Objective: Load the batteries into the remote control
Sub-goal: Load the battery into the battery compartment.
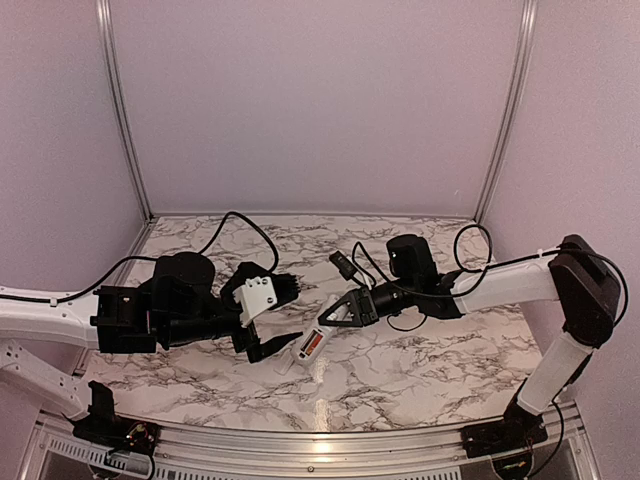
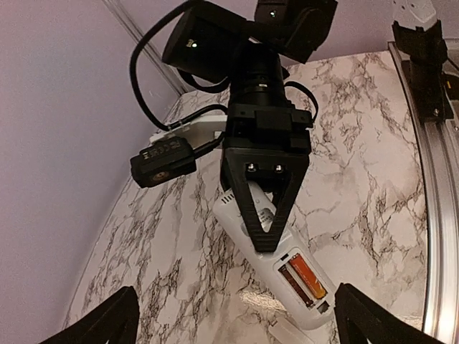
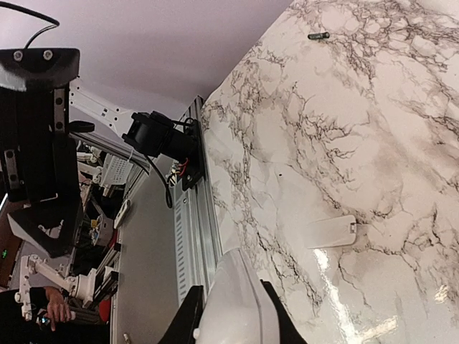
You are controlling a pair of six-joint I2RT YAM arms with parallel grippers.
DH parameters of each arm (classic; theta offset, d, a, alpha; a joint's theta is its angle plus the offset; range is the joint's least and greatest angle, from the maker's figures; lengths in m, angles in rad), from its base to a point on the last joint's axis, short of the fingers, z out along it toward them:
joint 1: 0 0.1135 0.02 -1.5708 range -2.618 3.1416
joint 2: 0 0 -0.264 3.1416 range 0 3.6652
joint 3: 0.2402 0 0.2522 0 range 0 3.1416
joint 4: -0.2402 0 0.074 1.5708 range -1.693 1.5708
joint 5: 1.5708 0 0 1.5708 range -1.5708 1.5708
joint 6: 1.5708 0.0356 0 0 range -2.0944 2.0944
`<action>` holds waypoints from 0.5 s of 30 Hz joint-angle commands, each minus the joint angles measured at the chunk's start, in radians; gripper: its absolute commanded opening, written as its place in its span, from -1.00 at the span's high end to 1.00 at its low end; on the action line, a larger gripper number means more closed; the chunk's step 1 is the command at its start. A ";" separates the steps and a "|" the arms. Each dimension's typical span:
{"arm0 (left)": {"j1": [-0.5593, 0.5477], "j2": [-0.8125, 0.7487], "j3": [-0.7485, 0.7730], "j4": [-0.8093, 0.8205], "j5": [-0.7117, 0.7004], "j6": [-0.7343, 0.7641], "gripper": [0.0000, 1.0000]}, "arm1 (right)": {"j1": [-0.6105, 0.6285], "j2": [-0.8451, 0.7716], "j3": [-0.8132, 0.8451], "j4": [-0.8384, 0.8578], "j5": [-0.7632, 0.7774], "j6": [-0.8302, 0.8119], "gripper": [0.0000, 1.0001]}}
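Note:
The white remote control [image 2: 247, 218] lies tilted over the marble table, back side up, with its battery bay uncovered. Two batteries [image 2: 304, 279] sit side by side in the bay, one orange-red and one darker. From above, the remote control [image 1: 303, 352] shows an orange-red streak. My right gripper [image 2: 267, 242] is shut on the remote's middle, just above the bay; in its own view the remote's white body [image 3: 240, 304] fills the space between the fingers. My left gripper [image 2: 237, 315] is open, its fingers [image 2: 107, 322] spread wide on either side of the remote's bay end, touching nothing.
A small flat white cover plate [image 3: 330, 233] lies on the table beside the remote, its edge also at the bottom of the left wrist view [image 2: 290, 334]. A small dark item [image 3: 319, 35] lies farther off on the marble. The table's metal rail [image 2: 430, 236] runs close by.

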 commanded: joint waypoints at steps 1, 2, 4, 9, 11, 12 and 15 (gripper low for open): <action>0.121 -0.070 -0.033 0.105 0.083 -0.364 -0.98 | -0.019 -0.069 -0.003 0.062 0.058 -0.002 1.00; 0.175 -0.067 -0.029 0.107 0.144 -0.445 -0.98 | -0.021 -0.078 -0.001 0.061 0.068 -0.008 1.00; 0.234 -0.045 -0.030 0.126 0.248 -0.619 -0.98 | -0.021 -0.098 -0.003 0.069 0.090 -0.014 1.00; 0.276 0.025 -0.040 0.218 0.406 -0.829 -0.98 | -0.021 -0.130 -0.003 0.064 0.146 -0.029 1.00; 0.280 0.060 -0.018 0.213 0.410 -0.884 -0.98 | -0.021 -0.142 0.001 0.046 0.184 -0.036 1.00; 0.281 0.077 -0.012 0.216 0.401 -0.915 -0.95 | -0.021 -0.151 0.002 0.039 0.204 -0.033 1.00; 0.281 0.128 -0.007 0.247 0.402 -0.997 -0.84 | -0.020 -0.171 -0.010 0.042 0.269 -0.008 1.00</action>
